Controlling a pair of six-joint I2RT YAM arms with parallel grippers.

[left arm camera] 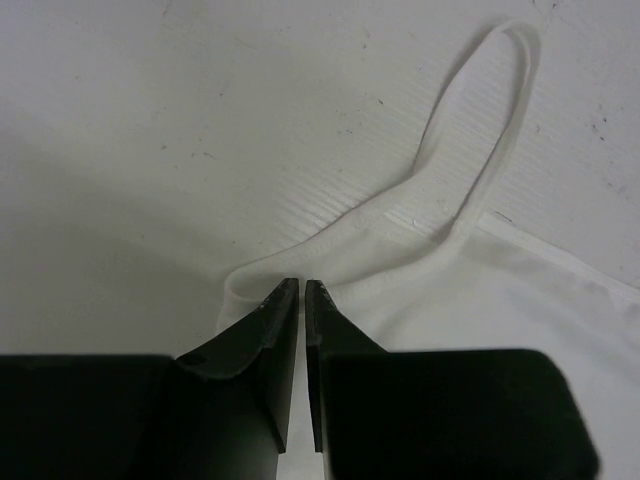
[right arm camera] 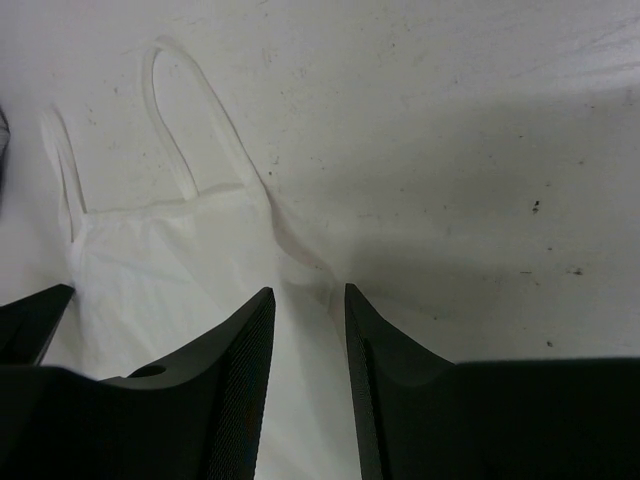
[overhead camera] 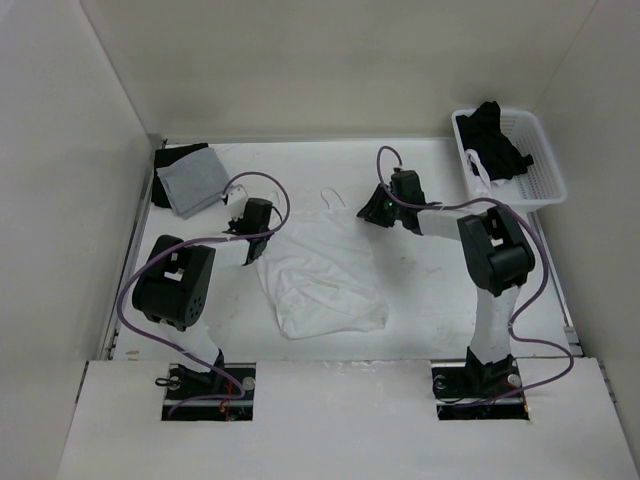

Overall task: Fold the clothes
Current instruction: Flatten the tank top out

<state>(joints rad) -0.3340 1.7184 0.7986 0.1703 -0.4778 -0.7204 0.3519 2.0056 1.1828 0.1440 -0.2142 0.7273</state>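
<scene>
1. Clothes [overhead camera: 325,275]: it's one white strappy top, flat on the table [overhead camera: 430,300] between the two pincers. The long axis runs from the rumpled hem nearest the arm bases out to the strap loops, which point away past both pincers.
2. Well out to the far left of the left pincer [left arm camera: 302,285] there's a grey cloth [overhead camera: 195,180] on top of something black [overhead camera: 165,160] that it mostly covers.
3. Left pincer's jaws are nearly together, just a slit, and the tips nip the top's edge near a strap. Its wrist view shows one strap loop [left arm camera: 480,120] just beyond the tips, to the right. From overhead that grip is too small to read.
4. Right pincer [right arm camera: 308,292] has its jaws apart and grips nothing, with the top's other side edge lying between the tips. Its wrist view catches both loops ahead-left.
5. Only the overhead view shows the hem end; both wrist views cut it off.
6. Well off to the right of the right pincer there's a white basket [overhead camera: 545,165] holding black garments [overhead camera: 495,135]. Can't tell how many.
</scene>
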